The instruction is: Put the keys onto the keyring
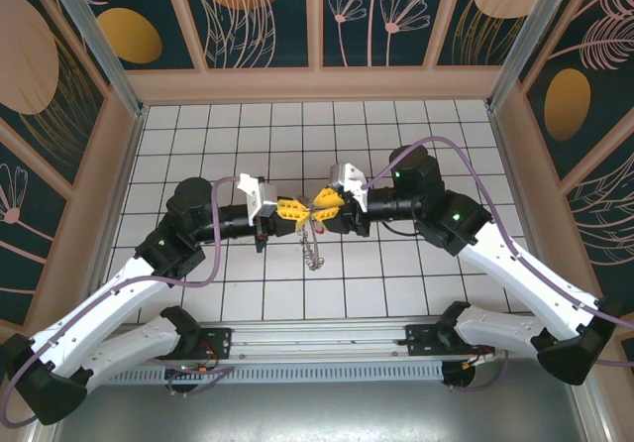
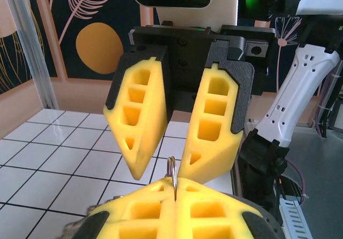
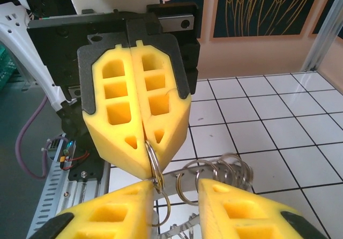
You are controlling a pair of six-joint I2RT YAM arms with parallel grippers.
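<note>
Currently: my left gripper (image 3: 145,170), clenched on the keyring (image 3: 154,161), whose loose coils trail toward 3 o'clock in the right wrist view. My right gripper (image 2: 161,168), jaws parted, tips just beside that ring.

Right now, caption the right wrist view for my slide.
Left gripper shut on the keyring, facing the open right gripper, with a cluster of silver rings alongside.

The table (image 1: 267,293) was a white top ruled into square tiles by dark lines, boxed by pale beige boards on three sides, with a metal rail (image 1: 327,351) along its near edge and the keyring (image 1: 314,246) dangling over its middle, contact with the tiles unclear.
</note>
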